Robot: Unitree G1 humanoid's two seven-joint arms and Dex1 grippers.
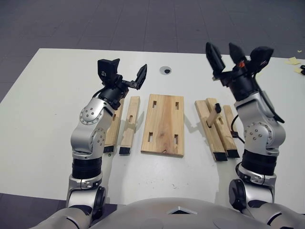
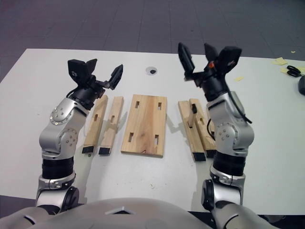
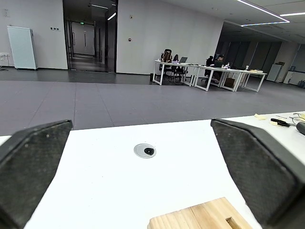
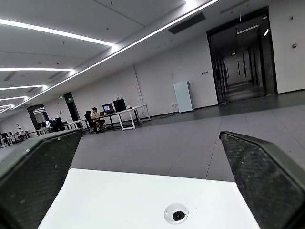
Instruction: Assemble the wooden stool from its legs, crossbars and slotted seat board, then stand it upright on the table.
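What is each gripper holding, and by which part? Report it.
Nothing is held. The left gripper and right gripper are both open above the table, clear of the seat board and legs.

seat board (image 1: 163, 125) was pale bare wood, smooth and matt | legs (image 1: 133, 107) were the same wood with black ends | table (image 1: 57, 86) was smooth white | left gripper (image 1: 129, 67) pads (image 3: 33, 171) were black, matt, grainy

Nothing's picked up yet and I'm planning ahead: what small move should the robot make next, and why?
Probably lower the left gripper onto the leg lying just left of the seat board. Both it and the right gripper hover open and empty, the board's slots are unfilled, and that leg lies free close below it.
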